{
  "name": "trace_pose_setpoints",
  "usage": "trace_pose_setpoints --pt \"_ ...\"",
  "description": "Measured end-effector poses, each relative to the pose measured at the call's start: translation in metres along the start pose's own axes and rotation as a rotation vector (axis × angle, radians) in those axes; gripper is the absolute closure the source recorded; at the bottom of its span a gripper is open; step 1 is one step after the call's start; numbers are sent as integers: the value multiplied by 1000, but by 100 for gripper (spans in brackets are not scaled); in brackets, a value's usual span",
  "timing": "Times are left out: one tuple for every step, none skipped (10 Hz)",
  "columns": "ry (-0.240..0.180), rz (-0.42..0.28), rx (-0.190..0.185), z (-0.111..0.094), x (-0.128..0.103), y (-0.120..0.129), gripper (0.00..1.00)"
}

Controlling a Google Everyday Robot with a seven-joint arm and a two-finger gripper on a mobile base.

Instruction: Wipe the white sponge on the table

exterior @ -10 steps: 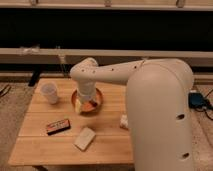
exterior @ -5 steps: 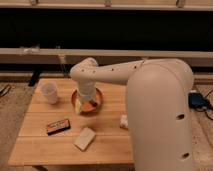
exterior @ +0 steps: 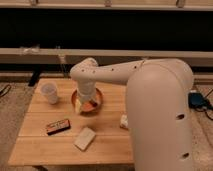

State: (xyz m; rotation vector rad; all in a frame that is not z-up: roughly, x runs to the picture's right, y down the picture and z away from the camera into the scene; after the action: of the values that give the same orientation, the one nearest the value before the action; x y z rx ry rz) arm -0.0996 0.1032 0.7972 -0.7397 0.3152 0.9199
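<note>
The white sponge [exterior: 85, 138] lies flat on the table [exterior: 40, 150], near the front edge and a little left of centre. It is an off-white block, turned slightly askew. My gripper [exterior: 88, 102] hangs at the end of the white arm, down over an orange-rimmed bowl [exterior: 98, 95] at the table's middle. It is well behind the sponge and not touching it. The arm's big white body fills the right side and hides that part of the table.
A dark box with an orange label [exterior: 58, 126] lies left of the sponge. A white cup [exterior: 49, 93] stands at the back left. A white packet [exterior: 123, 121] peeks out beside the arm. A dark bench and wall run behind the table.
</note>
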Motion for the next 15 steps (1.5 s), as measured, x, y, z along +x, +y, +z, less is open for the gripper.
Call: trace_pose_setpoints --pt "0 0 0 0 0 0 20" --pt "0 0 0 0 0 0 20" --pt "0 0 0 0 0 0 20" --pt "0 0 0 0 0 0 20" --pt "0 0 0 0 0 0 20" --pt "0 0 0 0 0 0 20" --pt "0 0 0 0 0 0 20" --pt "0 0 0 0 0 0 20" --pt "0 0 0 0 0 0 20" --pt "2 0 -1 1 1 0 20" --pt "1 0 -1 1 0 0 20" --pt "1 0 -1 1 0 0 20" --pt "1 0 -1 1 0 0 20" --pt "6 4 7 3 2 0 20" --pt "4 8 21 8 4 1 20"
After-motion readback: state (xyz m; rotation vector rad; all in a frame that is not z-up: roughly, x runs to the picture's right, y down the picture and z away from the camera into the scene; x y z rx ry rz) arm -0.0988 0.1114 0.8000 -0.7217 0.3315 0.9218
